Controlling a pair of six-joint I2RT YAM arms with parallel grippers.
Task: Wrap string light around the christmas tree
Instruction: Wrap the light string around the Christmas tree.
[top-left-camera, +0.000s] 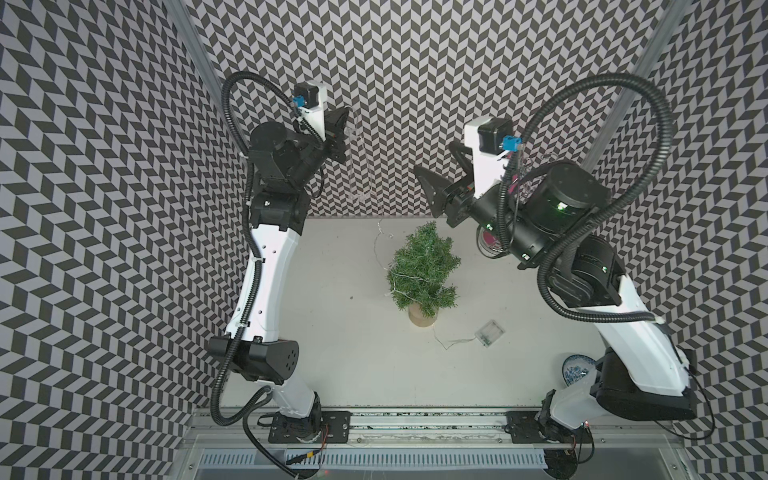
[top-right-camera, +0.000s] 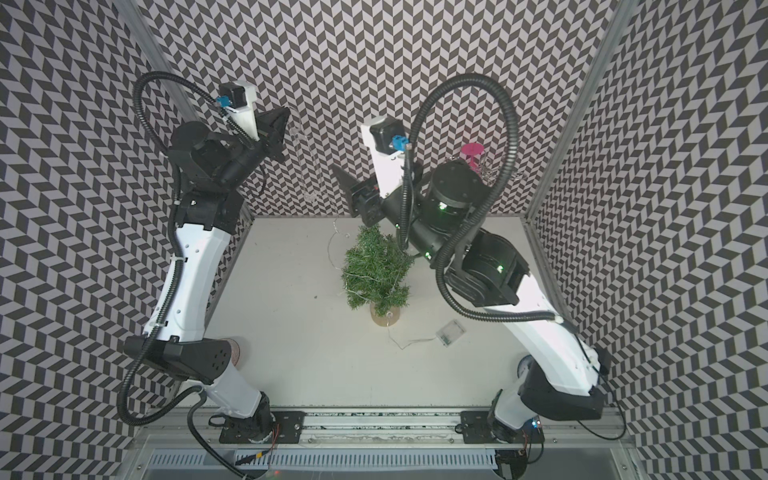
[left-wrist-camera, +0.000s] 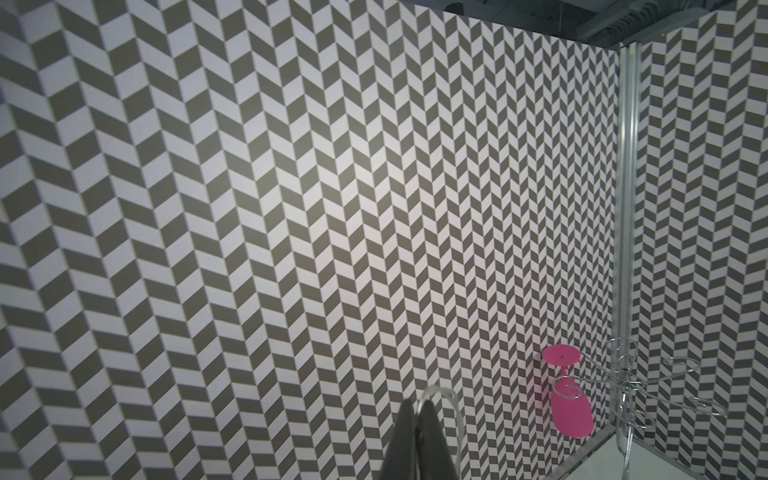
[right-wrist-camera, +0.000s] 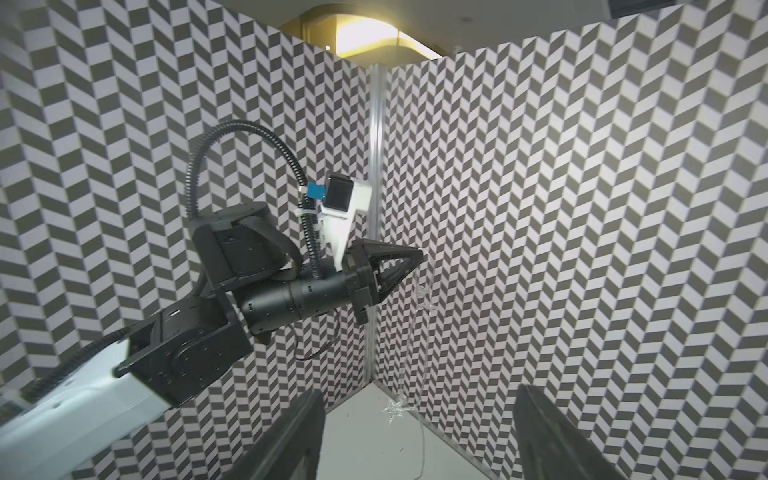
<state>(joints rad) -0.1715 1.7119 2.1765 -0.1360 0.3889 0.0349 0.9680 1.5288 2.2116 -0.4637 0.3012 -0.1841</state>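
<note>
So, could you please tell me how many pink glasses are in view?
1. The glass hangs upside down on the rack in the far right corner. Part of the rack is out of frame, so another may be hidden.

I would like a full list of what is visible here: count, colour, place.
tree: one, green, pale wooden base, table middle.
string light: one, clear, box beside tree, wire over tree up to left gripper.
glass: one, pink, upside down on rack.
rack: one, silver wire, back right corner.
dish: one, blue-white, by right arm's base.
table: one, pale grey.
left gripper: one, black, raised, shut on string light.
right gripper: one, black, raised, open.
</note>
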